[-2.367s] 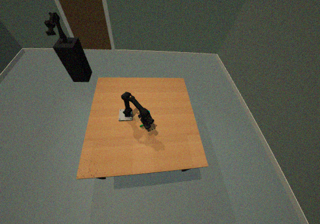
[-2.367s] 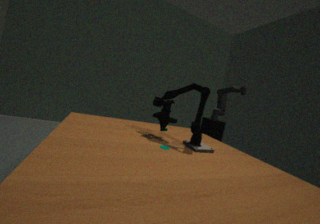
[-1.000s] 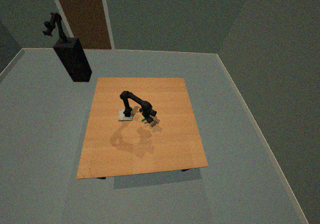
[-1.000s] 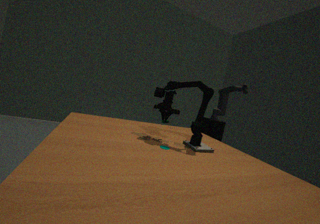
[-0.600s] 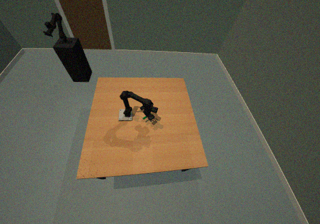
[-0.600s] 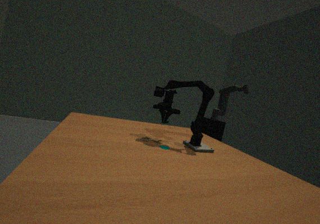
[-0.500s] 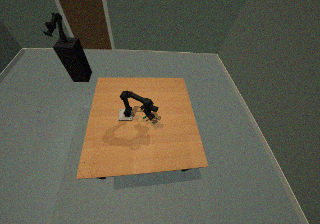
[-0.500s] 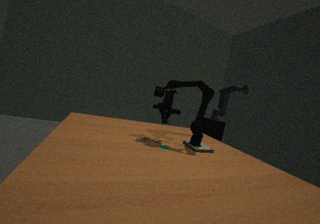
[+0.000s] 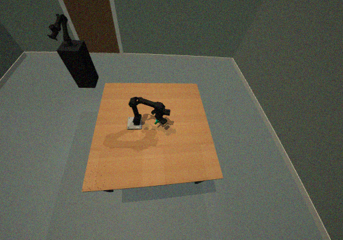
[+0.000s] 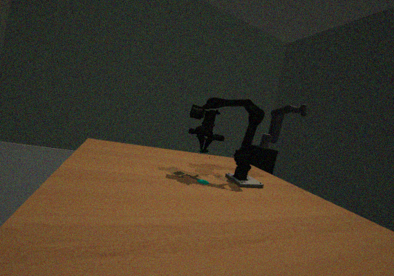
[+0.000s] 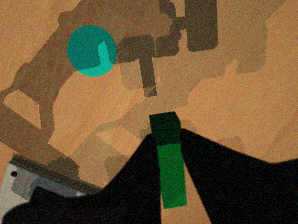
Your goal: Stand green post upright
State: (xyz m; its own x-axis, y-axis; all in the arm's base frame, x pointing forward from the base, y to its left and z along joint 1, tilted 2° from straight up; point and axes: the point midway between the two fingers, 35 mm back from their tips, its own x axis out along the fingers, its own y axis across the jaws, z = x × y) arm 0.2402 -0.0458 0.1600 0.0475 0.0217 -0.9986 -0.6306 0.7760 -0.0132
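Observation:
My gripper [image 10: 204, 150] [image 11: 166, 138] points down, well above the table, and is shut on the green post. The green post [image 11: 172, 175] shows between the black fingers in the wrist view, its dark end toward the image centre; its exact tilt cannot be told. In the exterior view it is too dark to make out. The cyan circle [image 11: 85, 47] [image 10: 203, 181] lies flat on the table, mostly in the arm's shadow, up and left of the post in the wrist view. A small green patch beside the gripper in the top view is too small to identify.
The wooden table [image 9: 150, 163] [image 10: 173, 239] carries the arm's pale base plate [image 9: 130, 126] [image 10: 254, 183] [image 11: 7, 190], near the circle. Arm shadows cross the surface around the circle. A second arm [image 9: 64, 27] [image 10: 276, 123] stands on a black pedestal [image 9: 79, 67] beyond the table.

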